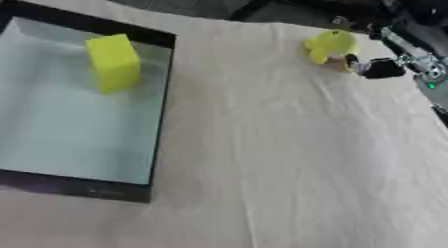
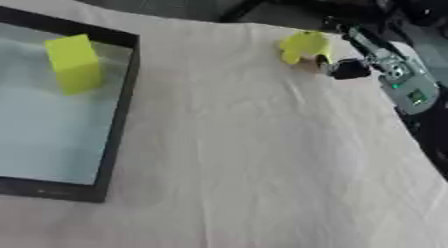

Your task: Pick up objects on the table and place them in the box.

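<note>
Over by the table's (image 1: 289, 157) far right corner, the right hand (image 2: 348, 68) meets the small yellow piece (image 2: 303, 45); whether its fingers pinch it, I cannot tell. So near the edge, a nudge could knock it off. The box (image 1: 159, 117) already holds a yellow block (image 1: 114, 63).

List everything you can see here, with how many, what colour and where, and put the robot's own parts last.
box: one, black rim with pale lining, left side of the table
block: one, yellow, inside the box near its far edge
small object: one, yellow, rounded, far right of the table, at the right hand's fingertips
tablecloth: one, cream, covering the table
right hand: one, black, reaching in from the upper right, beside the small object; whether it grips cannot be told
right arm: one, silver and black, upper right edge
</note>
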Robot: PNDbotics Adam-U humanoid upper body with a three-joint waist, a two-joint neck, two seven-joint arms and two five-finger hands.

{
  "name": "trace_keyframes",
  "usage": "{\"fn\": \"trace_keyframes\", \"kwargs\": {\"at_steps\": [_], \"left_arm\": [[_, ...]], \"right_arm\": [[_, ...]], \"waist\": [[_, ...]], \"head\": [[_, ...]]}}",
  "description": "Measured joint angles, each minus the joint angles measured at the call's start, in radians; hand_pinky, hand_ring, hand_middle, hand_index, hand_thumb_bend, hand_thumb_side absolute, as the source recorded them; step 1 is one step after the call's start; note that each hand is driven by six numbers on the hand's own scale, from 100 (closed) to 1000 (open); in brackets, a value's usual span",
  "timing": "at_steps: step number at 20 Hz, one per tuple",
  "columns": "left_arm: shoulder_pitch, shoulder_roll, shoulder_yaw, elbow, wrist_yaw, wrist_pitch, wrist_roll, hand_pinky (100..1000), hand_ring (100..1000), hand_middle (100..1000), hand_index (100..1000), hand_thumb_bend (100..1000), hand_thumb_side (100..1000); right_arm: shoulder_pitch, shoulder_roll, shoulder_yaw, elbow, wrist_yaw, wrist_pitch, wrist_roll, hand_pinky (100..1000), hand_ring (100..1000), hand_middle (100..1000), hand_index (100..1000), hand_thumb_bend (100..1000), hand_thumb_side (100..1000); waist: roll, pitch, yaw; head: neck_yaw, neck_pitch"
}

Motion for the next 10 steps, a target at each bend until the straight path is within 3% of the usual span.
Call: {"fn": "trace_keyframes", "kwargs": {"at_steps": [5,10], "left_arm": [[0.000,-0.008,0.000,0.001,0.000,-0.004,-0.003,717,531,726,712,111,627],[0.000,-0.017,0.001,0.007,0.000,-0.007,-0.003,718,531,726,713,103,624]], "right_arm": [[0.018,-0.018,-0.016,-0.021,-0.035,-0.004,-0.054,978,1000,1000,930,307,100],[0.027,-0.021,-0.018,-0.016,-0.029,-0.014,-0.056,986,1000,1000,938,330,100]], "waist": [[0.000,0.010,0.000],[0.000,0.018,0.020]], "head": [[-0.005,-0.003],[-0.008,-0.012]]}}
